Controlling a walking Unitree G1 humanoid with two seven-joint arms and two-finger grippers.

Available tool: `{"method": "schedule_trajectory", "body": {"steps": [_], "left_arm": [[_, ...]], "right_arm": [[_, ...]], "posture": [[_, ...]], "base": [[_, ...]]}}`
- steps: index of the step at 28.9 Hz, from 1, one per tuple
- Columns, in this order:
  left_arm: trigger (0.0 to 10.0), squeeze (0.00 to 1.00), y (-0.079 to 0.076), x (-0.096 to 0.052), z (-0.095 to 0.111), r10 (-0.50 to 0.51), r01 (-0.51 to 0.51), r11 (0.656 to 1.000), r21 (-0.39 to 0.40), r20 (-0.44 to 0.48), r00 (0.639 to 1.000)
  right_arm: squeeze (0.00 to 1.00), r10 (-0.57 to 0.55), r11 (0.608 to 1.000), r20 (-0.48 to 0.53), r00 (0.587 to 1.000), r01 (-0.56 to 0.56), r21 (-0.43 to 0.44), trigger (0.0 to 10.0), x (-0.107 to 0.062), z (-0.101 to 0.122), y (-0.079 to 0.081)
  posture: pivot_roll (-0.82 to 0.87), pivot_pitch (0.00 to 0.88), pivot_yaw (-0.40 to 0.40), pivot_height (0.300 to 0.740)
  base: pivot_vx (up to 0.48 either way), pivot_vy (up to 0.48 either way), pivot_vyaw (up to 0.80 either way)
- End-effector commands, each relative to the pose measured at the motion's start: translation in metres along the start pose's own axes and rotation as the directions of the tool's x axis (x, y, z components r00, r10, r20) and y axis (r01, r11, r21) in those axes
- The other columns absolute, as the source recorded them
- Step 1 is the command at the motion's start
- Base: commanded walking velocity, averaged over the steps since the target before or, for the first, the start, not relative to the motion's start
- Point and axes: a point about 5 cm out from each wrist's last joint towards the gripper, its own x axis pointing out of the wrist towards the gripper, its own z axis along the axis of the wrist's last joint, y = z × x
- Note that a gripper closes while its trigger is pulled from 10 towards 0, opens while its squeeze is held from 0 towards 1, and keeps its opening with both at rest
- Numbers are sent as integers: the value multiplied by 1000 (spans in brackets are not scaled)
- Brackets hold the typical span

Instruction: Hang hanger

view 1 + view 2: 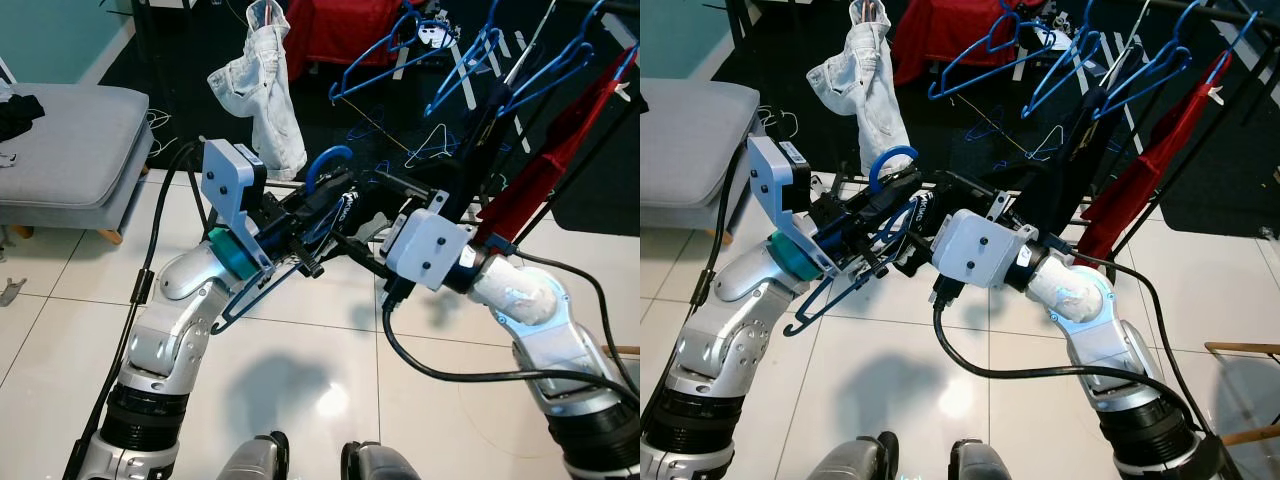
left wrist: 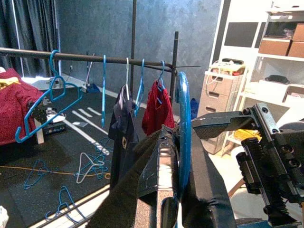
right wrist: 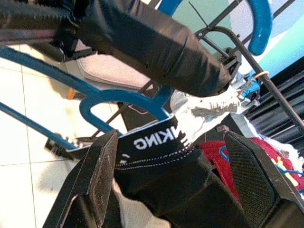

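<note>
1. Blue plastic hanger (image 1: pixel 325 170) is held in front of the chest, pinched at the neck by left gripper (image 1: pixel 318 215) (fingers closed on it).
2. Black garment (image 3: pixel 161 156) is draped over it; right gripper (image 3: pixel 166 152) is spread open around the soft, limp cloth.
3. Hanger is judged stiff and light, best held near the hook.

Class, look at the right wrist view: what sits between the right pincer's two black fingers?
A black garment with a waistband printed "KING" lies between the right pincer fingers, draped on the blue hanger. The right wrist view shows it.
</note>
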Motion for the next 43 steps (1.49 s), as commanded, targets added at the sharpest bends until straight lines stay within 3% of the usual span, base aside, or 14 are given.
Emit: {"method": "schedule_trajectory", "body": {"steps": [1,11,12,14,18,20,21,22,23,24,25,30,35,43], "left_arm": [[10000,0,-3,1,2,-15,15,1000,-3,6,1000],[10000,0,-5,3,3,-27,27,1000,-11,12,1000],[10000,0,-5,3,3,-29,29,1000,-12,12,1000],[10000,0,-5,3,3,-29,29,1000,-12,12,1000],[10000,0,-7,3,2,-29,29,999,-15,10,1000],[10000,0,-7,3,2,-29,29,999,-15,10,1000],[10000,0,-7,3,2,-29,29,999,-16,10,1000],[10000,0,-7,3,2,-29,29,999,-16,10,1000],[10000,0,-7,3,2,-28,29,999,-18,11,1000],[10000,0,-7,3,2,-28,29,999,-18,11,1000],[10000,0,-7,3,2,-28,28,999,-19,11,1000],[10000,0,-8,3,1,-27,27,999,-20,10,1000],[10000,0,-6,2,0,-20,20,1000,-22,2,1000],[10000,0,-6,2,-1,-18,18,999,-27,0,1000]], "right_arm": [[0,4,1000,-16,1000,-5,-13,10000,-1,-3,1],[0,-112,993,29,993,113,-42,10000,14,-3,-4],[0,-133,990,44,990,135,-50,9490,18,-2,-4],[0,-133,990,44,990,135,-50,9490,18,-2,-4],[0,-155,986,65,986,158,-57,7569,25,-2,-1],[0,-155,986,65,986,158,-57,7569,25,-2,-1],[0,-152,986,67,986,156,-63,6706,27,-3,1],[0,-152,986,67,986,156,-63,6706,27,-3,1],[0,-141,986,59,988,145,-76,3569,29,-5,5],[0,-141,986,59,988,145,-76,3569,29,-5,5],[0,-136,985,48,990,140,-97,0,30,-8,9],[0,-135,983,42,990,139,-116,0,31,-10,13],[0,-150,955,42,988,156,-251,0,30,-10,23],[0,-174,948,42,984,179,-263,0,28,-11,28]], "posture": [[-101,81,43,740],[-101,81,46,740],[-94,80,47,740],[-94,80,47,740],[-92,83,44,740],[-92,83,44,740],[-92,83,44,740],[-92,83,44,740],[-92,84,43,740],[-92,84,43,740],[-91,84,41,740],[-90,84,41,740],[-90,83,41,740],[-99,80,44,740]], "base": [[0,0,0],[0,0,0],[0,0,0],[0,0,0],[0,0,0],[0,0,0],[0,0,0],[0,0,0],[0,0,0],[0,0,0],[0,0,0],[0,0,0],[0,0,0],[0,0,0]]}}
